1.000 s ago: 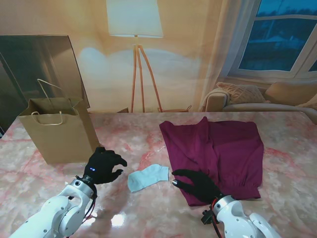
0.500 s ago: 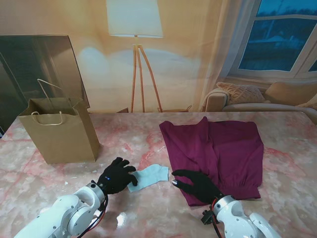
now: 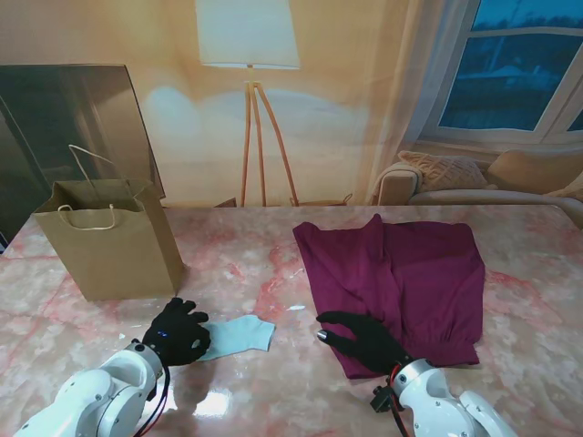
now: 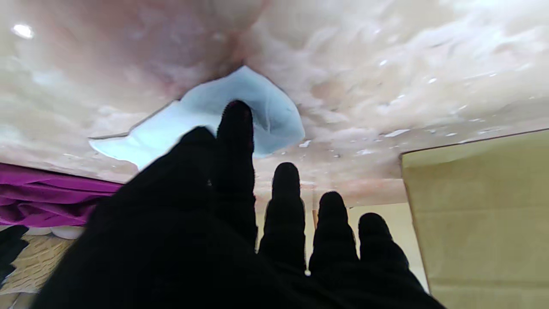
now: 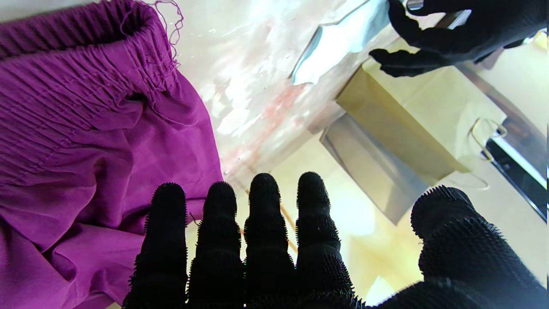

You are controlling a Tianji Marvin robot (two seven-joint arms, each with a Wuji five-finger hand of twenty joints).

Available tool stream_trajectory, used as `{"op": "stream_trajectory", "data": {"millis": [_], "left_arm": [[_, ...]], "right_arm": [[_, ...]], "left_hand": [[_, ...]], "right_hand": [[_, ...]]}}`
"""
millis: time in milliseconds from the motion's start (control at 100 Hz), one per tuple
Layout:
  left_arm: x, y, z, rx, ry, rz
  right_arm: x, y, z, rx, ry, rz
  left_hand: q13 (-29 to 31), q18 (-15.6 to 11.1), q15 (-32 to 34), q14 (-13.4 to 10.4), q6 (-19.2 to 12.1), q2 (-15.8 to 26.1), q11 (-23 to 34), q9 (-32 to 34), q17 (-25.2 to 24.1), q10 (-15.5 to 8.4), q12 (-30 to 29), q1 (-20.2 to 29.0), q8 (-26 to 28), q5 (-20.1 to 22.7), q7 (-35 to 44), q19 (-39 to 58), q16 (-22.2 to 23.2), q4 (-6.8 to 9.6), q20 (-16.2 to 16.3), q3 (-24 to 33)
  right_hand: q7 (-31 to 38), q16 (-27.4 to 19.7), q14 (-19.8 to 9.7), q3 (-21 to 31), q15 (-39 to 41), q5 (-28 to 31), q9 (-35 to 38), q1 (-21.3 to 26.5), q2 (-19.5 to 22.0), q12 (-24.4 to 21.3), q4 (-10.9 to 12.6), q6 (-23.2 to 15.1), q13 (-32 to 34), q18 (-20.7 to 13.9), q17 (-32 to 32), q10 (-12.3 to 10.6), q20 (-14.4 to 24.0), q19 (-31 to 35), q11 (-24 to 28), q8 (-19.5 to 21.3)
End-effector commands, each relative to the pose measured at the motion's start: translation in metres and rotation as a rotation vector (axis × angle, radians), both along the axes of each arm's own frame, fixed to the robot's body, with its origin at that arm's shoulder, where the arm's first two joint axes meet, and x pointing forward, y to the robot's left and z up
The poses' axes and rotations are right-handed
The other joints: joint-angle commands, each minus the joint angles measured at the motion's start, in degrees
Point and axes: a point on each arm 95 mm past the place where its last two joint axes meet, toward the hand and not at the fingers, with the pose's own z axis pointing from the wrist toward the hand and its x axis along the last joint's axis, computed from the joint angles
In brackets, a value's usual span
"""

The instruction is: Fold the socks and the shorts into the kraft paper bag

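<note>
**Inspector:** Left hand (image 3: 178, 331) condition?

**Assistant:** Palm down on the near-left end of the sock (image 3: 239, 334), fingers (image 4: 235, 128) extended and slightly spread, pressing it to the table (image 3: 264, 273). Whether it grips the cloth, I cannot tell.

**Inspector:** Sock orientation?

**Assistant:** Pale blue, flat, long axis left to right, free end pointing right toward the shorts (image 3: 401, 273).

**Inspector:** Right hand (image 3: 360, 339)?

**Assistant:** Fingers apart, holding nothing, hovering over the shorts' near-left corner by the gathered waistband (image 5: 77, 64).

**Inspector:** Shorts?

**Assistant:** Magenta, spread flat on the right half of the table, well apart from the sock.

**Inspector:** Surroundings?

**Assistant:** Bag (image 3: 109, 241) stands upright and open, farther from me than the left hand, at the table's left. Bare marble lies between sock and bag. Floor lamp (image 3: 248, 55) and sofa (image 3: 474, 177) behind the table.
</note>
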Motion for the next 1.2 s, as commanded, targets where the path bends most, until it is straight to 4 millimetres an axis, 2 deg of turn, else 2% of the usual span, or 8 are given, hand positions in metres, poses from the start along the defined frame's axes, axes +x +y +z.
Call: {"op": "stream_trajectory", "data": {"millis": [0, 110, 250, 420, 510, 620, 890, 1190], "left_arm": [[-0.008, 0.006, -0.006, 0.007, -0.007, 0.005], [-0.01, 0.007, 0.001, -0.024, -0.087, 0.006], [-0.002, -0.004, 0.01, -0.089, -0.318, -0.047], [0.013, -0.025, 0.012, -0.134, -0.421, -0.109], [0.02, -0.034, 0.01, -0.154, -0.406, -0.135], [0.027, -0.044, 0.004, -0.176, -0.367, -0.179], [0.039, -0.068, -0.021, -0.199, -0.274, -0.248], [0.047, -0.078, -0.031, -0.164, -0.245, -0.268]], "right_arm": [[-0.003, 0.002, -0.001, -0.001, 0.003, 0.007], [-0.003, 0.002, -0.001, -0.002, 0.002, 0.006], [-0.004, 0.002, -0.001, -0.004, 0.0, 0.008], [-0.004, 0.002, -0.001, -0.002, -0.002, 0.006], [-0.004, 0.001, -0.001, 0.001, -0.003, 0.003], [-0.004, 0.0, 0.0, 0.004, -0.004, 0.001], [-0.004, 0.002, -0.001, 0.004, 0.005, 0.006], [-0.003, 0.002, -0.001, 0.005, 0.011, 0.013]], "left_hand": [[0.4, 0.8, -1.7, 0.9, 1.1, 6.0, -1.3, 0.2, -0.7, 2.3, -0.3, -4.5, 1.4, 2.4, 1.3, 0.1, 0.1, 4.29, 1.1, -7.3], [2.7, 1.7, -1.4, 1.6, 0.4, 8.5, -0.9, 2.6, -1.3, 3.1, 0.0, -2.9, 1.9, 2.8, 2.4, 2.3, 0.7, 4.64, 5.2, -15.8], [13.1, 6.4, 2.6, 2.7, -5.0, -5.6, 1.5, 11.3, 3.4, 2.0, 0.5, -0.4, -0.8, 3.5, 9.6, 10.9, 2.9, 1.29, 12.4, -4.0], [19.5, 8.7, 6.0, 1.7, -7.7, -17.2, 4.0, 17.5, 4.1, 0.7, 1.2, 2.9, -1.8, -0.2, 13.7, 27.2, 2.4, -3.39, 7.5, 11.5], [19.3, 8.5, 6.0, 1.3, -7.8, -18.9, 4.0, 17.5, 3.3, -0.1, 0.9, 4.5, -2.5, -3.8, 8.1, 29.9, 1.7, -4.78, 4.4, 17.4], [16.8, 7.6, 5.3, 1.0, -5.4, -15.7, 3.3, 15.2, 1.3, -0.3, 0.4, 2.8, -6.1, -6.7, -3.3, 29.9, 1.0, -1.85, 1.8, 25.4], [8.0, 5.0, 4.2, 0.9, -1.9, -16.2, 1.6, 6.6, -0.5, 0.9, -2.0, -2.1, -11.1, -9.9, -10.9, 22.8, -0.4, -1.54, -1.8, 23.3], [7.7, 4.8, 5.3, 0.7, 0.0, -17.0, 3.0, 6.8, -0.4, -0.5, -1.2, -2.8, -14.3, -15.9, -15.6, 20.3, -0.3, -1.53, -1.4, 23.2]], "right_hand": [[0.4, 1.0, 0.5, -1.2, 1.1, 0.5, 0.7, 1.8, 1.6, 0.7, 1.6, -1.5, 1.1, -0.5, 0.0, 0.3, 1.9, 1.9, 1.0, 0.4], [0.4, 1.0, 0.4, -1.2, 1.1, 0.5, 0.7, 1.8, 1.6, 0.7, 1.6, -1.6, 1.1, -0.5, 0.0, 0.1, 1.9, 1.9, 1.0, 0.4], [0.4, 1.0, 0.4, -1.2, 1.1, 0.5, 0.7, 1.8, 1.6, 0.7, 1.6, -1.5, 1.1, -0.5, 0.0, 0.2, 1.9, 1.9, 1.0, 0.4], [0.4, 1.0, 0.5, -1.2, 1.1, 0.5, 0.7, 1.8, 1.6, 0.7, 1.6, -1.5, 1.1, -0.5, 0.0, 0.2, 1.9, 1.9, 1.0, 0.4], [0.4, 1.0, 0.4, -1.2, 1.1, 0.6, 0.7, 1.8, 1.6, 0.7, 1.6, -1.6, 1.1, -0.5, 0.0, 0.3, 1.9, 1.9, 1.0, 0.4], [0.4, 1.0, 0.5, -1.2, 1.1, 0.5, 0.7, 1.9, 1.6, 0.7, 1.6, -1.5, 1.1, -0.5, 0.0, 0.2, 1.9, 1.9, 0.9, 0.4], [0.4, 1.0, 0.5, -1.3, 1.1, 0.5, 0.7, 1.8, 1.6, 0.7, 1.6, -1.5, 1.2, -0.5, 0.0, 0.2, 1.9, 1.9, 1.0, 0.4], [0.4, 1.0, 0.4, -1.3, 1.1, 0.6, 0.6, 1.9, 1.7, 0.7, 1.6, -1.4, 1.1, -0.4, 0.0, 0.2, 1.9, 1.9, 0.9, 0.4]]}}
